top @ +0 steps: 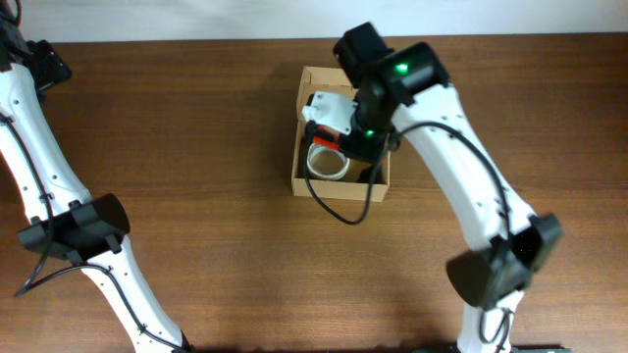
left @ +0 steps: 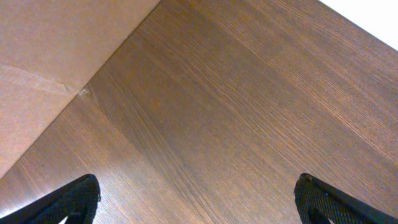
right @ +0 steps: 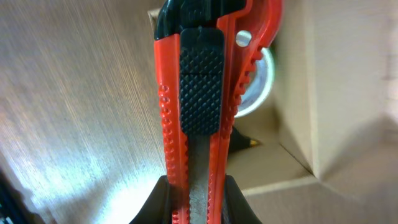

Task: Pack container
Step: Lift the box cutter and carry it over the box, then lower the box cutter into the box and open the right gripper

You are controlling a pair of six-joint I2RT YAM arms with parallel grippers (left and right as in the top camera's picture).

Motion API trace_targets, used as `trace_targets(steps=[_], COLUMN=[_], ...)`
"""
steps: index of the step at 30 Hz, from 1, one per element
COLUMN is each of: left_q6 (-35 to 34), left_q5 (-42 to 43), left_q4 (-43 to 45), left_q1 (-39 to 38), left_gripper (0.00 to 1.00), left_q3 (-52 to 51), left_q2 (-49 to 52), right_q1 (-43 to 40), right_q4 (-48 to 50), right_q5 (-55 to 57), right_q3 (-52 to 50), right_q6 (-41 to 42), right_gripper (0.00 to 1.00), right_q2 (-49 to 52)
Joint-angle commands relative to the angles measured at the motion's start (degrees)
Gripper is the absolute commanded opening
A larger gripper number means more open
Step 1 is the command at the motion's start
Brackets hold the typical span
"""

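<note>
The container [top: 298, 182] is a small tan cardboard box standing open in the middle of the table. A roll of clear tape [top: 327, 163] lies inside it. My right gripper [top: 336, 137] hangs over the box and is shut on a red utility knife [right: 194, 93] with a black ribbed slider. In the right wrist view the knife covers the left side of the tape roll [right: 263, 74], beside the box wall [right: 348, 93]. My left gripper [left: 196, 202] stands open over bare wood at the far left, with nothing between its fingers.
A flat tan cardboard surface [left: 43, 56] with a taped seam fills the upper left of the left wrist view. The right arm's black cable [top: 339, 211] loops over the box's front wall. The white strip past the table's far edge [top: 196, 18] runs along the top.
</note>
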Motion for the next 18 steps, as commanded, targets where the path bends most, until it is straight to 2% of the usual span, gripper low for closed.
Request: trace_targets(steps=[1, 9, 18], left_q6=[0.3, 0.3, 0.3], left_q5=[0.2, 0.2, 0.2], left_q4=[-0.1, -0.1, -0.1], left_q1=[0.0, 0.0, 0.0], left_gripper=[1.0, 1.0, 1.0], left_q3=[-0.2, -0.2, -0.2], left_q2=[-1.1, -1.1, -1.1], right_q1=[0.3, 0.3, -0.1], right_q4=[-0.3, 0.0, 1.0], right_q5=[-1.5, -1.7, -3.4], right_q3=[0.7, 0.7, 0.2], right_q6=[-3.7, -5.4, -6.6], right_gripper=[0.13, 0.11, 0.11], right_q2=[4.8, 12.2, 13.4])
